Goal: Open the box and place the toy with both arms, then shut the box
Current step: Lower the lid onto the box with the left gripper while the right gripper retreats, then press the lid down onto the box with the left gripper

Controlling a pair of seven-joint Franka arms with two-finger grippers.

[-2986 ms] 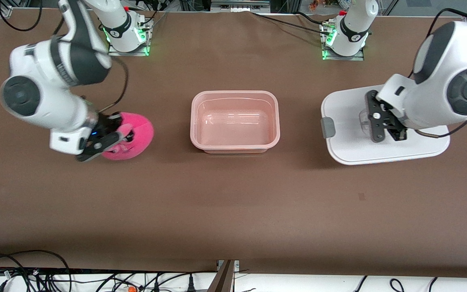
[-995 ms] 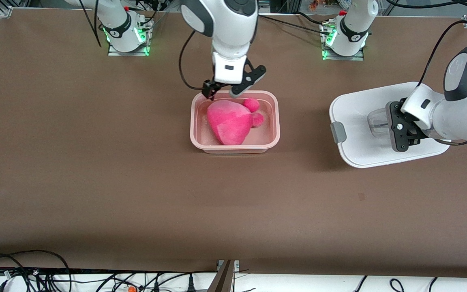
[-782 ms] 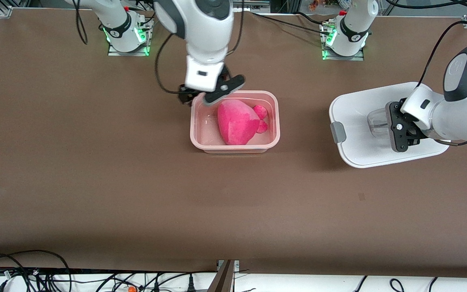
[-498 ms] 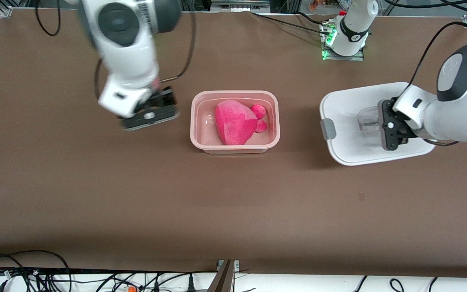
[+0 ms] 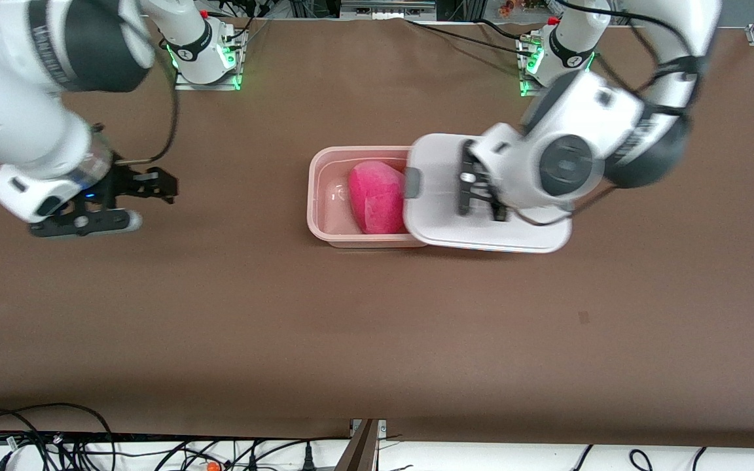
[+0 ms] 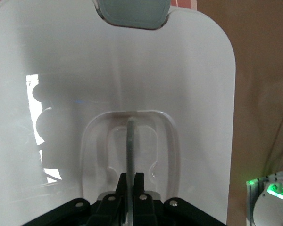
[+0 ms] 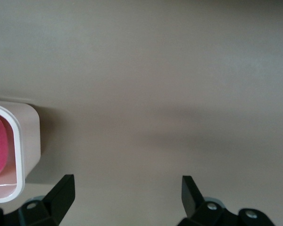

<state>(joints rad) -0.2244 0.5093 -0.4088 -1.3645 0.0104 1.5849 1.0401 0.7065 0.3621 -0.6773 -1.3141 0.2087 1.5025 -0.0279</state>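
The translucent pinkish tub (image 5: 319, 196) stands open in the middle of the table. The pink toy (image 5: 376, 196) lies inside it, its face hidden. My left gripper (image 5: 482, 196) is shut on the clear centre handle (image 6: 130, 141) of the white lid (image 5: 436, 219) and holds it up. The lid covers the tub's end toward the left arm. Its grey clip (image 5: 412, 183) sits over the toy. The lid (image 6: 61, 70) fills the left wrist view, with my left gripper (image 6: 132, 181) on its handle. My right gripper (image 5: 144, 206) is open and empty over bare table toward the right arm's end. It also shows in the right wrist view (image 7: 127, 193), next to a tub corner (image 7: 23, 141).
The brown table (image 5: 377, 327) is ringed by cables along the edge nearest the front camera (image 5: 56, 438). The two green-lit arm bases (image 5: 203, 59) (image 5: 554, 62) stand at the edge farthest from the front camera.
My left gripper has lifted the lid off the table and carried it over the tub. My right gripper, which released the toy in the tub, has swung away toward its end of the table.
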